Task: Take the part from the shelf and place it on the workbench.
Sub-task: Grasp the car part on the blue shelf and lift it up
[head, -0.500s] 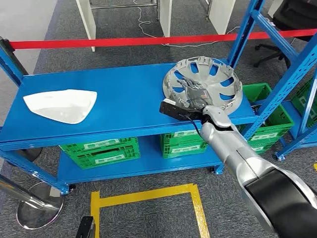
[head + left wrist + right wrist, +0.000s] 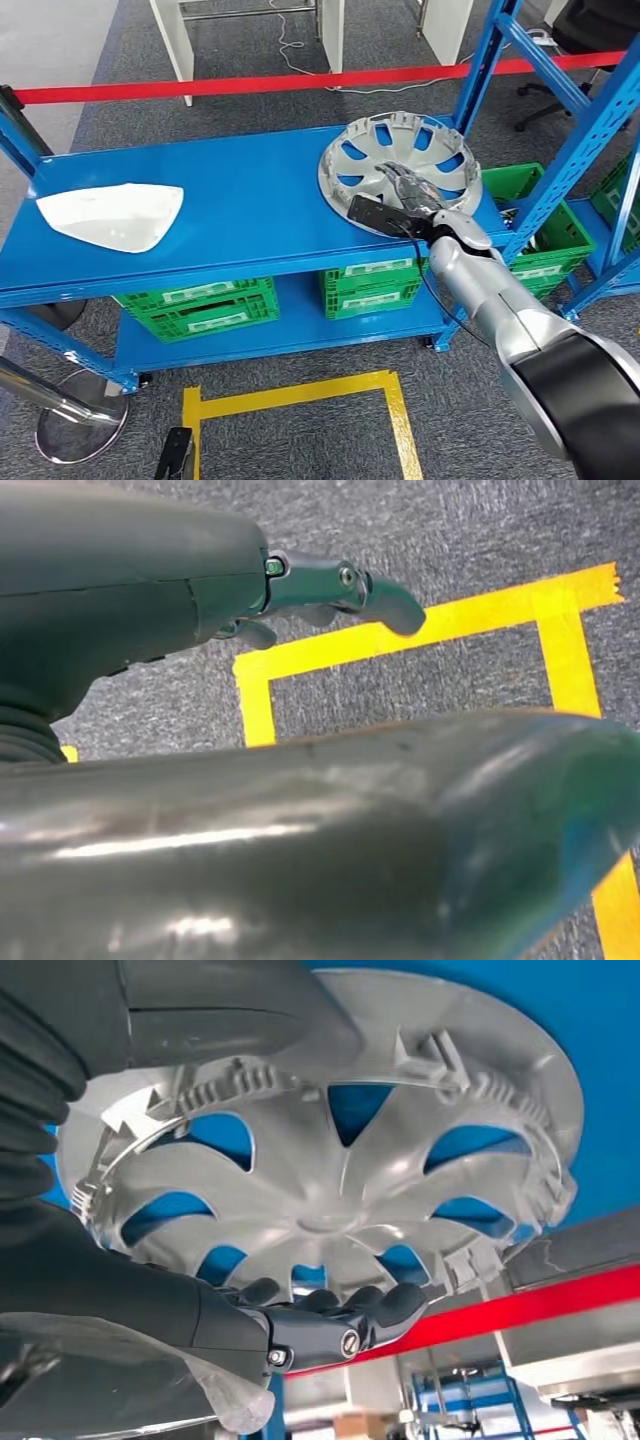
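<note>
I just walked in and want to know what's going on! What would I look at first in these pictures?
Probably the big silver wheel cover lying on the right end of the bright blue shelf, with the robot's right hand reaching onto it. Next, the white curved part at the shelf's left end. Behind the shelf a red tape stretches across, and green crates sit underneath.

One silver hubcap (image 2: 398, 162), one white panel (image 2: 111, 216), and several green crates (image 2: 198, 305) show.
</note>
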### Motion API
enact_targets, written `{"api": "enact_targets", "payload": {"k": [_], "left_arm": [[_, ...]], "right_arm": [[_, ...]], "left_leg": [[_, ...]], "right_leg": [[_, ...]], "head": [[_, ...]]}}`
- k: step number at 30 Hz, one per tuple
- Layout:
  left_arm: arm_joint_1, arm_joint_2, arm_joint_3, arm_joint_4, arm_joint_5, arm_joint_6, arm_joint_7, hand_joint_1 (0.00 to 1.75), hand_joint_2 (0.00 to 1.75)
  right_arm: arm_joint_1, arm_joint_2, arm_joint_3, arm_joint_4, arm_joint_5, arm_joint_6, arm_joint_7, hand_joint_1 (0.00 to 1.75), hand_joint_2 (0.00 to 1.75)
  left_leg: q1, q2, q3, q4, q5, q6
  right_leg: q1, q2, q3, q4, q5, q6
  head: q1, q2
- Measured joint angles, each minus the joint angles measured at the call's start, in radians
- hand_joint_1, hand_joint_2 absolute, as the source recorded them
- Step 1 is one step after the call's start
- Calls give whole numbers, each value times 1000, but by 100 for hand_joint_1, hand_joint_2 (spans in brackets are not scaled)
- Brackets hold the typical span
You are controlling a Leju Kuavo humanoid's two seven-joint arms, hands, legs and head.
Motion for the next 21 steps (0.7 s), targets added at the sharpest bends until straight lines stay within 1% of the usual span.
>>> {"api": "enact_targets", "payload": {"k": [1, 3, 4, 5, 6, 7, 8, 9, 10, 11, 12, 14, 15, 16, 17, 18, 19, 20, 21], "left_arm": [[-1, 3, 0, 0, 0, -2, 0, 0, 0], [-2, 7, 0, 0, -1, -6, 0, 0, 0], [-2, 8, 0, 0, -2, -8, 0, 0, 0], [-1, 9, 0, 0, -2, -11, 0, 0, 0], [-1, 9, 0, 0, -1, -14, 0, 0, 0], [-2, 10, 0, 0, 0, -16, 0, 0, 0], [-3, 10, 0, 0, 1, -18, 0, 0, 0], [-4, 9, 0, 0, 1, -20, 0, 0, 0], [-6, 8, 0, 0, 1, -21, 0, 0, 0], [-7, 7, 0, 0, -1, -22, 0, 0, 0], [-8, 6, 0, 0, -2, -23, 0, 0, 0], [-9, 3, 0, 0, -5, -23, 0, 0, 0], [-10, 2, 0, 0, -5, -22, 0, 0, 0], [-11, 0, 0, 0, -4, -21, 0, 0, 0], [-12, -1, 0, 0, -3, -21, 0, 0, 0], [-13, -2, 0, 0, -2, -20, 0, 0, 0], [-13, -2, 1, 0, -2, -20, 0, 0, 0], [-12, -2, 1, 0, -1, -19, 1, 0, 0], [-12, -1, 1, 0, -1, -19, 1, 0, 0]], "right_arm": [[1, 0, -9, 0, -10, 5, -8, 0, 0], [4, 1, -23, 0, -19, 15, -16, 0, 0], [8, 1, -27, 0, -19, 20, -15, 0, 0], [11, 1, -31, 0, -20, 27, -11, 0, 0], [13, 1, -34, 0, -21, 35, -7, 0, 0], [13, 1, -37, 0, -24, 43, -3, 0, 0], [13, 1, -41, 0, -27, 53, -1, 0, 0], [11, 1, -45, 0, -30, 62, 0, 0, 0], [10, 1, -49, 1, -32, 70, 0, 0, 0], [9, 1, -51, 2, -33, 80, 0, 0, 0], [10, 1, -52, 3, -32, 87, 0, 0, 0], [11, 2, -53, 5, -27, 99, 0, 0, 0], [10, 3, -54, 6, -24, 103, 3, 0, 0], [9, 3, -54, 6, -21, 107, 6, 0, 0], [8, 4, -54, 8, -18, 112, 9, 0, 44], [10, 4, -54, 10, -16, 116, 13, 0, 87], [14, 4, -54, 13, -15, 121, 15, 0, 131], [19, 4, -54, 17, -15, 123, 17, 0, 175], [22, 4, -54, 20, -13, 125, 20, 0, 175]], "left_leg": [[1, 0, -16, 38, -23, -5], [2, 1, -74, 168, -83, -12], [3, 1, -103, 228, -103, -13], [2, 1, -119, 259, -106, -12], [2, 1, -116, 247, -86, -10], [2, 1, -94, 197, -51, -5], [1, 1, -61, 125, -13, 1], [-1, 1, -30, 59, 14, 8], [-3, 1, -6, 9, 27, 13], [-6, 1, 5, -16, 28, 16], [-8, 0, 8, -23, 24, 17], [-6, 0, 12, -34, 28, 24], [-4, 1, 15, -40, 31, 29], [-1, 2, 18, -46, 35, 33], [1, 2, 19, -48, 36, 36], [1, 2, 19, -48, 36, 38], [1, 2, 19, -48, 36, 39], [1, 1, 19, -47, 35, 39], [1, 1, 19, -46, 34, 39]], "right_leg": [[-2, 0, 2, -1, 0, -6], [-2, 0, 4, -1, -2, -12], [-1, 0, 5, -1, -2, -13], [-1, 0, 6, -1, -3, -13], [0, 1, 7, -1, -3, -13], [1, 1, 9, -1, -3, -13], [2, 2, 11, -1, -4, -12], [4, 2, 12, -1, -5, -10], [5, 2, 12, -1, -6, -7], [6, 2, 10, -1, -5, -3], [6, 2, 9, -3, -4, 2], [4, 1, 6, -5, -6, 13], [4, 1, -1, 8, -17, 18], [4, 1, -17, 40, -37, 22], [3, 0, -42, 91, -65, 25], [3, 0, -73, 158, -94, 28], [2, 0, -103, 220, -115, 30], [2, 0, -122, 258, -121, 32], [2, -1, -126, 259, -108, 33]], "head": [[-2, 0], [-6, 0], [-6, 0], [-6, 0], [-6, 0], [-6, 0], [-6, 0], [-5, 0], [-5, 0], [-5, 0], [-5, 0], [-4, 0], [-3, 0], [-2, 0], [-1, 0], [0, 0], [0, 0], [0, 0], [0, 0]]}}
